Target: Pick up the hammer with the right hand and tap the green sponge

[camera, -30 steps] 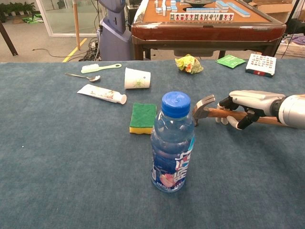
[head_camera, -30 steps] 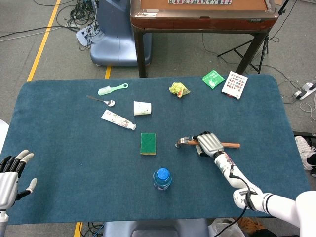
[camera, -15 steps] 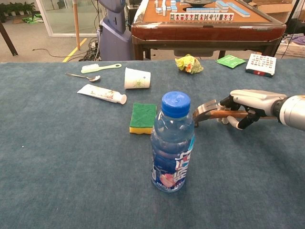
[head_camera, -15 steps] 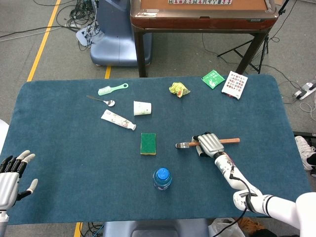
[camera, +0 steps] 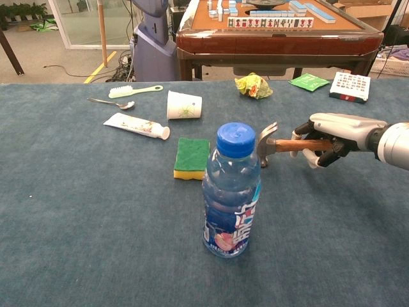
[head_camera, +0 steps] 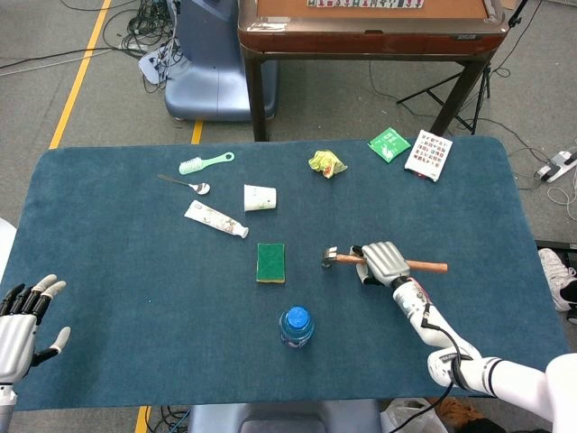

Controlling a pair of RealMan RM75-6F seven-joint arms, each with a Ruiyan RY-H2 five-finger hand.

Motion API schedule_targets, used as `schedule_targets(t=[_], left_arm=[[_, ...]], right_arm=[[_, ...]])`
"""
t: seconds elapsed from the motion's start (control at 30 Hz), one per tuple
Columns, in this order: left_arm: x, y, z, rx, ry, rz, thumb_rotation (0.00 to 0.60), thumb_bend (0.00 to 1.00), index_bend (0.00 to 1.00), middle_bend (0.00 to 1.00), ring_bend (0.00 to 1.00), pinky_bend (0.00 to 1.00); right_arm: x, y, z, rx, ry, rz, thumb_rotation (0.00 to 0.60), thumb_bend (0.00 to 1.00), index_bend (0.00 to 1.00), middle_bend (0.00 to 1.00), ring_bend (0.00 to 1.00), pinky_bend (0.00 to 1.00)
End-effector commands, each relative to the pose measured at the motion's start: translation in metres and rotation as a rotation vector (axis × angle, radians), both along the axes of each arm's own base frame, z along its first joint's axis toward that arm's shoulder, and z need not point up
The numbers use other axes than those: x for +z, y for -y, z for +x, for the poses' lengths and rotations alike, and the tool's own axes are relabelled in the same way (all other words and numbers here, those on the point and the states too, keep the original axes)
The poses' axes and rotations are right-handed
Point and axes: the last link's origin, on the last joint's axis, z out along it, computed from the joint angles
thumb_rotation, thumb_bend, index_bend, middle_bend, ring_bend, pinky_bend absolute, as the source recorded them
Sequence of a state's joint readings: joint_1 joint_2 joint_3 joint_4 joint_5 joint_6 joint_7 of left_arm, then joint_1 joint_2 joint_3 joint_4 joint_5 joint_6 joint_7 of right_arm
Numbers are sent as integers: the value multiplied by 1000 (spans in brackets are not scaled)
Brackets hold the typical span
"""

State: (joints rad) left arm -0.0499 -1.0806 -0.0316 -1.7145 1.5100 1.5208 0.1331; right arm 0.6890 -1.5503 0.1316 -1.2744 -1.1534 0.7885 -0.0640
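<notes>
Nearest the robot, a clear water bottle (camera: pixel 232 192) with a blue cap stands upright on the blue cloth table (head_camera: pixel 108 271). At the table's near left edge, the left hand (head_camera: pixel 22 317) rests open, fingers spread, holding nothing.

Just beyond the bottle and to its right, the right hand (camera: pixel 332 137) has its fingers wrapped around the wooden handle of the hammer (camera: pixel 281 146), gripping it close behind the head. Compared with half a second ago, the hammer has lifted: its handle now sits level in the chest view, and the metal head hangs clear above the cloth instead of lying on it. This suggests the pick-up is still under way and a further lift comes next.

The hammer has a grey steel head pointing left and a reddish-brown handle sticking out to the right past the hand.

The green sponge (head_camera: pixel 270 262), a flat rectangle with a yellow underside, lies to the left of the hammer head, apart from it.

Farther back lie a toothpaste tube (head_camera: pixel 216 219) and a paper cup (head_camera: pixel 260 198).
</notes>
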Motion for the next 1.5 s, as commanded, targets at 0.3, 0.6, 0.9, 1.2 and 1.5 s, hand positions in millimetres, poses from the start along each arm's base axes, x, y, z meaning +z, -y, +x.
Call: schedule_targets(t=[0.3, 0.6, 0.9, 1.2, 1.5], left_arm=[[0, 0, 0, 2, -2, -2, 600, 283, 178, 125, 148, 64], [1, 0, 1, -1, -2, 0, 600, 284, 178, 125, 148, 63], [3, 2, 2, -4, 0, 7, 600, 283, 178, 125, 148, 63], [6, 6, 3, -6, 3, 19, 600, 283, 178, 125, 145, 63], [7, 11, 4, -5, 3, 31, 600, 283, 177, 125, 145, 63]], right_arm=[[4, 2, 2, 1, 18, -1, 600, 717, 612, 736, 572, 594], [10, 6, 12, 16, 49, 7, 600, 793, 655, 779, 626, 699], [18, 9, 22, 29, 76, 20, 600, 810, 696, 828, 693, 757], [24, 14, 37, 50, 93, 34, 600, 834, 724, 872, 743, 818], [18, 18, 59, 34, 205, 60, 600, 841, 761, 918, 793, 868]])
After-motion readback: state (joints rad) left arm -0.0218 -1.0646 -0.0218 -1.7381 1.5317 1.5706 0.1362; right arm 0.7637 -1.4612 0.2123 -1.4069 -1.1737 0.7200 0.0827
